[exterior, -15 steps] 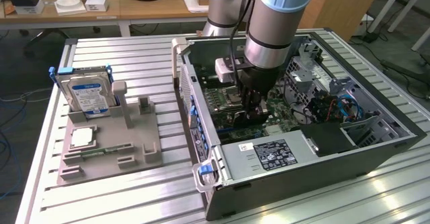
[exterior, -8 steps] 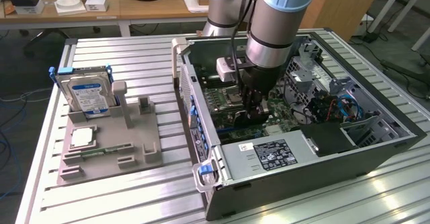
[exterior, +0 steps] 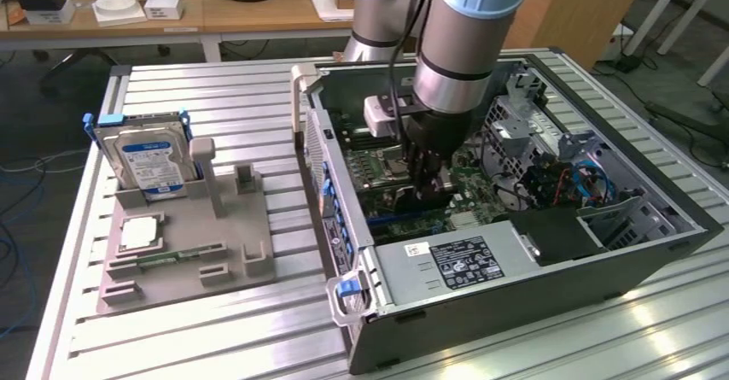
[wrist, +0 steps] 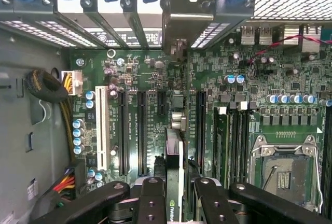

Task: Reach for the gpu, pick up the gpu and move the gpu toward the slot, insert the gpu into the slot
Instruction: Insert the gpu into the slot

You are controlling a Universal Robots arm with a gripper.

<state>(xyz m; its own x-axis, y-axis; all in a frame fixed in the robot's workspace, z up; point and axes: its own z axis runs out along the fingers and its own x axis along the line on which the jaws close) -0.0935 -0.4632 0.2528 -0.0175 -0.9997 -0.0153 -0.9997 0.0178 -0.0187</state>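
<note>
My gripper (wrist: 176,206) is down inside the open computer case (exterior: 638,252), shut on the gpu (wrist: 174,167). The gpu is a thin dark card seen edge-on between the two black fingers (wrist: 151,198). Its silver bracket (wrist: 181,22) reaches to the case's rear wall with the blue latches. The card stands upright over the green motherboard (wrist: 244,84), in line with the long black slots (wrist: 141,130) on either side. The slot under it is mostly covered, and I cannot tell whether the card is seated. In the exterior view the gripper (exterior: 431,188) hangs low over the motherboard.
Outside the case, a grey fixture (exterior: 228,226) holds a silver blue-labelled hard drive (exterior: 148,162), a small green memory stick (exterior: 177,256) and a chip (exterior: 139,232). Inside are the power supply (exterior: 456,260), an open CPU socket (wrist: 282,169) and a cable bundle (wrist: 46,86).
</note>
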